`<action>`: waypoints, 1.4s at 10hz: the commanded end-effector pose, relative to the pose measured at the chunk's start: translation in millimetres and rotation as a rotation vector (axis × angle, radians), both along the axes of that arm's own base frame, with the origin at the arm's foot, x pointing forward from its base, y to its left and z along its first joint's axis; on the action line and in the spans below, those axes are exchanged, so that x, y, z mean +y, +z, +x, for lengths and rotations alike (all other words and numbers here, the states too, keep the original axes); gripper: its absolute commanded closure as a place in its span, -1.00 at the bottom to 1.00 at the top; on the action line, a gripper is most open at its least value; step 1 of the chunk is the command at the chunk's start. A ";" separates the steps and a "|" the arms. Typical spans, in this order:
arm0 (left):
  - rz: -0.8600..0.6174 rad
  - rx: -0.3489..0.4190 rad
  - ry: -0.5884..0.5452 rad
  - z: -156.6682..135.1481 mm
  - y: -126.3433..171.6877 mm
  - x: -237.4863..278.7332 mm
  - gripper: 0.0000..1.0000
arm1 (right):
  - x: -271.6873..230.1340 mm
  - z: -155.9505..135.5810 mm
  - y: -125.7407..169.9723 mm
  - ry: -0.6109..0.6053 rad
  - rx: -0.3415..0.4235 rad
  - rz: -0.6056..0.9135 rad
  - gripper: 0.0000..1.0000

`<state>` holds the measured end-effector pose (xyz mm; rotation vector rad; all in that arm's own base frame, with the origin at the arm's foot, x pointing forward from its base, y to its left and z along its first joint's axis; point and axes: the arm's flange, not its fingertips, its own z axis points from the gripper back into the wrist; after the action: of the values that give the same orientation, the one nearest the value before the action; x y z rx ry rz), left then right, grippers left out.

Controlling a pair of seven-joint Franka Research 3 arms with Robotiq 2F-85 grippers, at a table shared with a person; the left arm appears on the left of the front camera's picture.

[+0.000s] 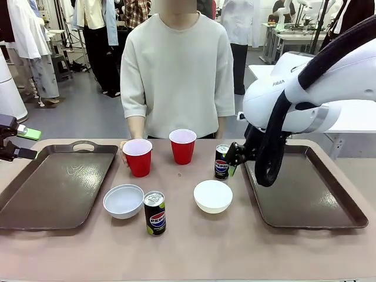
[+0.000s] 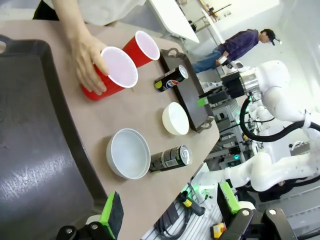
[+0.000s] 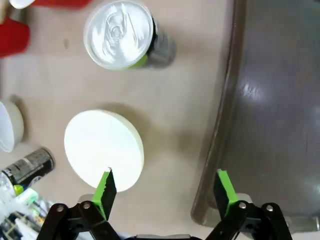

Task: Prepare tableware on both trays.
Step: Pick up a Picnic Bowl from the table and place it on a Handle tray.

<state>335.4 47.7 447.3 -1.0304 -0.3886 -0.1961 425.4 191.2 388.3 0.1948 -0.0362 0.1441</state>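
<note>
Front cam faces person (image 1: pixel 178 70); all 3 views share R bowl (image 3: pixel 103 150)

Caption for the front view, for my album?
Person's hand on a red cup; bowls, cans and another cup stand between two brown trays.

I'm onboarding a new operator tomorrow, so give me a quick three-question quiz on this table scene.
1. True or false: the left tray and the right tray both hold no tableware yet.
2. The person's hand touches: A) a red cup B) a bowl C) a can
3. Fill in: the right end effector has its jaws ____.
Key: 1 true; 2 A; 3 open.
</note>
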 end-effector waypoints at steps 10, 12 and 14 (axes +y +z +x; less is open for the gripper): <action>-0.017 -0.020 0.000 1.7 -0.8 0.3 -1.00 | 34.3 3.3 -28.1 -0.058 -0.090 -0.030 -1.00; -0.017 -0.020 0.000 1.7 -0.8 0.3 -1.00 | 35.4 8.6 -44.5 -0.049 -0.071 -0.064 -1.00; -0.017 -0.020 0.000 1.7 -0.8 0.3 -1.00 | 38.4 9.0 -58.9 -0.037 -0.010 -0.073 0.17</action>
<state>335.5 47.8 447.4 -1.0299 -0.3889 -0.1958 427.6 219.6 331.7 0.1462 -0.0600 0.1284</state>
